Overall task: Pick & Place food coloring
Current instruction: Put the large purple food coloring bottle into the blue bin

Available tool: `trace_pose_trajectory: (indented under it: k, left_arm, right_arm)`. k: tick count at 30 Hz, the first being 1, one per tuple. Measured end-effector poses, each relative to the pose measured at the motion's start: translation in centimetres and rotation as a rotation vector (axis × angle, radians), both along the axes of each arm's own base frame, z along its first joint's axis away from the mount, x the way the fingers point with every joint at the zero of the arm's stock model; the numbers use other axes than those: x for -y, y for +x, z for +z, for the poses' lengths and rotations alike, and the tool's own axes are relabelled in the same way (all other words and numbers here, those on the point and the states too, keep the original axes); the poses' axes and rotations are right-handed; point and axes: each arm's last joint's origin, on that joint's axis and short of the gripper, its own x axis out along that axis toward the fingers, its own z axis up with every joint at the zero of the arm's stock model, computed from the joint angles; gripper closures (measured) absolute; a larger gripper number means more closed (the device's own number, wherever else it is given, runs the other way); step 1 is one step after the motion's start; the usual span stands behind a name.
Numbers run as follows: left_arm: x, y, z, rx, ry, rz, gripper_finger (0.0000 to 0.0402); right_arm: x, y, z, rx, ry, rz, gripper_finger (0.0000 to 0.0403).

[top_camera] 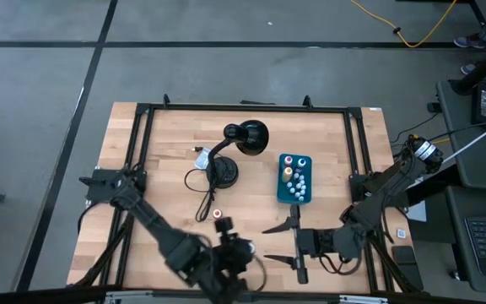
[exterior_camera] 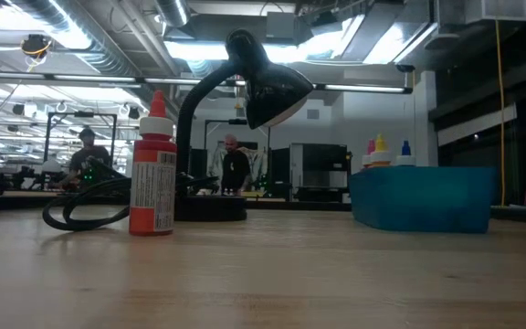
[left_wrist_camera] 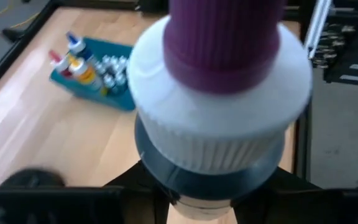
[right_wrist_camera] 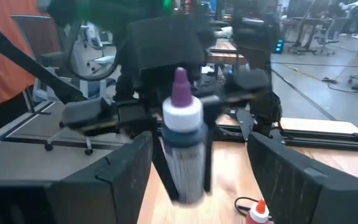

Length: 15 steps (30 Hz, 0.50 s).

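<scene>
My left gripper (top_camera: 226, 243) is at the table's near edge, shut on a food coloring bottle (left_wrist_camera: 222, 112) that has a purple cap (left_wrist_camera: 222, 31), a white collar and dark contents. The right wrist view shows this bottle (right_wrist_camera: 182, 146) upright. My right gripper (top_camera: 292, 249) is just right of it, open wide and facing it, with its fingers on either side and apart from it. A red bottle (top_camera: 218, 214) stands upright on its base on the wood, also seen as the red bottle (exterior_camera: 154, 164). Several more bottles stand in the teal box (top_camera: 295, 179). My left gripper pinches the purple-capped bottle by its body below the white collar (right_wrist_camera: 185, 174), with one finger (right_wrist_camera: 160, 165) on each side. The bottle stands upright in the hold, cap up. It is clear of the table.
A black desk lamp (top_camera: 234, 148) stands mid-table with its cord (top_camera: 199, 181) looped toward the left. The teal box (exterior_camera: 423, 196) is right of the lamp. A black frame rail (top_camera: 243, 108) borders the table. Bare wood lies at the left and near the front.
</scene>
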Motion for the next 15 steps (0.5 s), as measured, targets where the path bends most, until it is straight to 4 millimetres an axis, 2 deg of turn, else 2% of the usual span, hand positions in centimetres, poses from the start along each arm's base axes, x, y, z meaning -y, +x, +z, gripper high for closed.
trace_pose_trajectory:
  k: [7,15]
  left_arm:
    - [-2.3,3.4,0.7,0.025,-0.024,-0.119,0.0282]
    - [-3.8,4.5,0.8,0.018,-0.04,-0.119,0.0286]
  right_arm:
    - [0.4,0.4,0.0,-0.001,0.008,0.019,0.014]
    - [0.4,0.4,0.0,0.0,0.014,0.018,0.0151]
